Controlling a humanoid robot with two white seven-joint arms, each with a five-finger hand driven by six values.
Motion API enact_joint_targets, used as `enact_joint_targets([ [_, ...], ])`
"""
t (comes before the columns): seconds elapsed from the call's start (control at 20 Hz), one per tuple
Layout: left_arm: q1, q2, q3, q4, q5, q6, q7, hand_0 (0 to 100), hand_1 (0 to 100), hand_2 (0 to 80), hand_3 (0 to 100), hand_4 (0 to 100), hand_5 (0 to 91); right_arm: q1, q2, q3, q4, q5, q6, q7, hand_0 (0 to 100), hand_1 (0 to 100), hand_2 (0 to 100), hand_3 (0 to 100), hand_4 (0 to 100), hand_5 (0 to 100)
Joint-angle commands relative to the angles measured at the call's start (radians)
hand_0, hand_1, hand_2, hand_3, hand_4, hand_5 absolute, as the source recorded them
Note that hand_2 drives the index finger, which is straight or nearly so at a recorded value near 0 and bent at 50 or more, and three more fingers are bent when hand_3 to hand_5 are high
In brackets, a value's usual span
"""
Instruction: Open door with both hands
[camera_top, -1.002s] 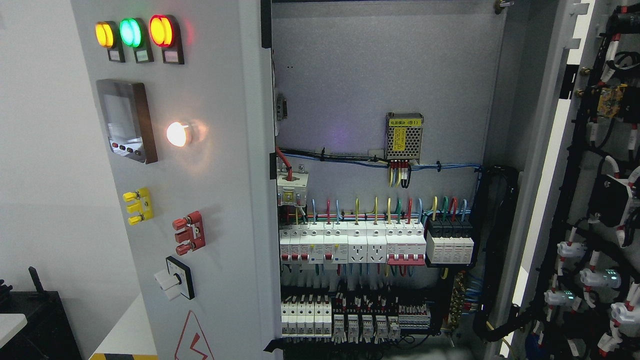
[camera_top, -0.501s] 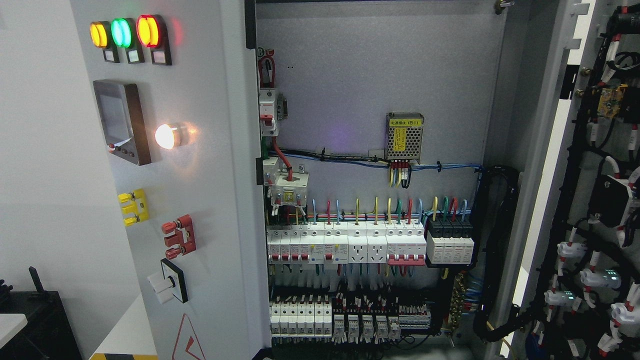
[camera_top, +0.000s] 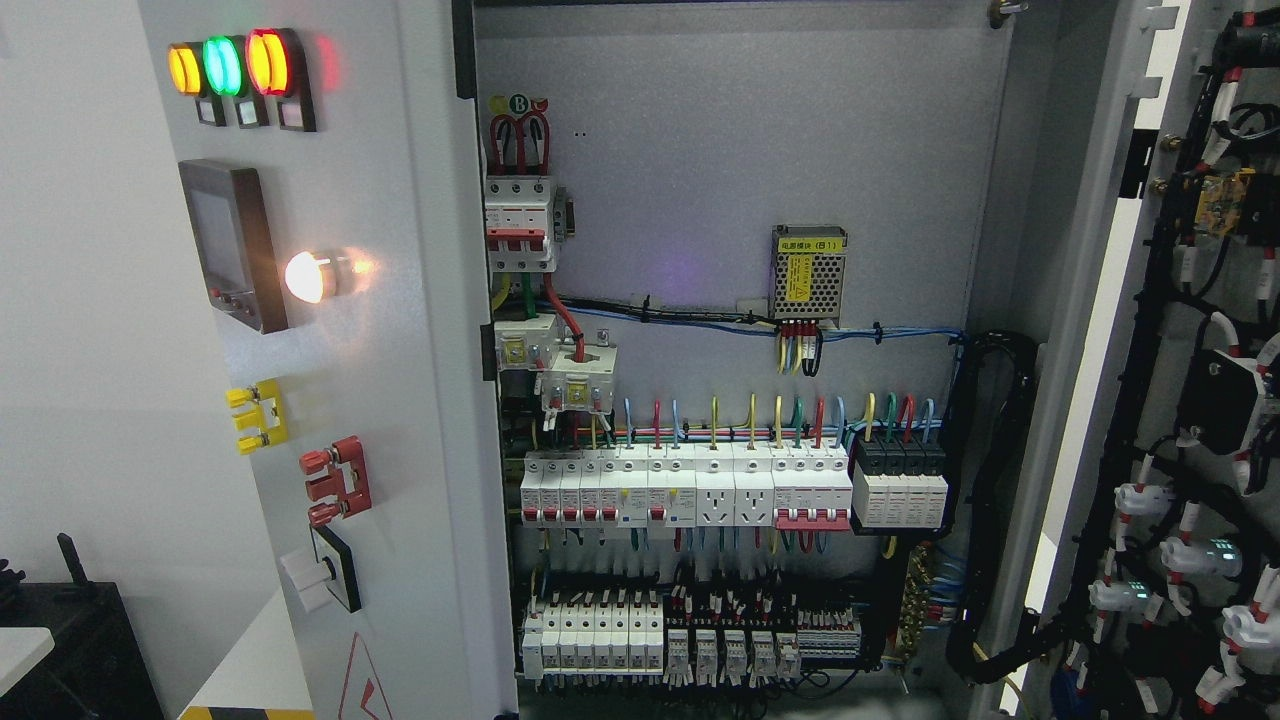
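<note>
The grey left door (camera_top: 400, 330) of the electrical cabinet stands swung outward at the picture's left. It carries three lit lamps (camera_top: 222, 65), a small screen (camera_top: 228, 245), a glowing white lamp (camera_top: 305, 277) and a rotary switch (camera_top: 322, 577). The right door (camera_top: 1190, 400) is open wide at the right edge, its wired inner side facing me. Between them the cabinet interior (camera_top: 720, 200) shows rows of breakers (camera_top: 690, 485). Neither of my hands shows in this view.
A power supply box (camera_top: 808, 273) hangs on the back panel above blue wiring. A thick black cable loom (camera_top: 990, 500) runs down the cabinet's right side. A dark table (camera_top: 70, 640) stands at the lower left beside a white wall.
The left door has swung further open to the left, uncovering the red-and-white breaker at the upper left and more of the breaker rows. The right door has not moved.
</note>
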Motion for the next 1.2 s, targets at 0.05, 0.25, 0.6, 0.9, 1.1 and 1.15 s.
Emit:
enact_joint_targets([
  [0.05,0.0,0.0,0.0,0.023,0.0,0.0,0.0,0,0,0.0,0,4,0.0,-0.001,0.037,0.027,-0.003,0.001,0.001,-0.001,0,0,0,0,0,0],
  [0.25,0.0,0.0,0.0,0.023,0.0,0.0,0.0,0,0,0.0,0,4,0.0,-0.001,0.049,0.038,0.006,0.004,0.01,-0.003,0,0,0,0,0,0],
  [0.6,0.0,0.0,0.0,0.023,0.0,0.0,0.0,0,0,0.0,0,4,0.0,-0.001,0.049,0.05,0.006,0.007,0.007,-0.001,0,0,0,0,0,0],
  [0.9,0.0,0.0,0.0,0.023,0.0,0.0,0.0,0,0,0.0,0,4,0.0,-0.001,0.061,0.064,0.009,0.009,0.01,-0.004,0,0,0,0,0,0],
  [1.1,0.0,0.0,0.0,0.023,0.0,0.0,0.0,0,0,0.0,0,4,0.0,-0.006,0.063,0.07,0.027,0.033,0.01,-0.004,0,0,0,0,0,0],
  [1.15,0.0,0.0,0.0,0.023,0.0,-0.001,0.0,0,0,0.0,0,4,0.0,-0.008,0.064,0.07,0.03,0.036,0.01,-0.004,0,0,0,0,0,0],
])
